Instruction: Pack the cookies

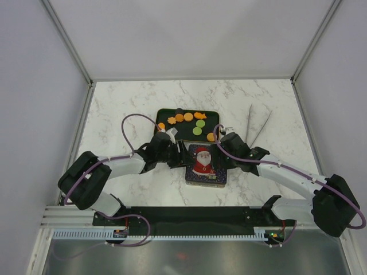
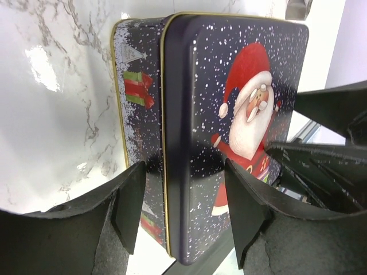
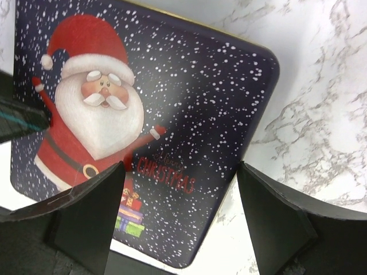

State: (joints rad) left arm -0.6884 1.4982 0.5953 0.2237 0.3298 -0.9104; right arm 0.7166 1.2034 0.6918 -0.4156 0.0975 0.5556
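One Santa tin (image 1: 205,166), one tray (image 1: 183,130), eight cookies (image 1: 188,116).

Reaching forward and inward with left arm (image 1: 123,164) and right arm (image 1: 287,173); holding left gripper (image 2: 183,200) parted, right gripper (image 3: 178,206) spread wide.

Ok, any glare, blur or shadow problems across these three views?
Left wrist: a blown-out glare patch on the white marble tabletop. Right wrist: the dark-blue rectangular Santa tin is sharp, with a soft shadow across it. Top external: evenly lit, no glare.
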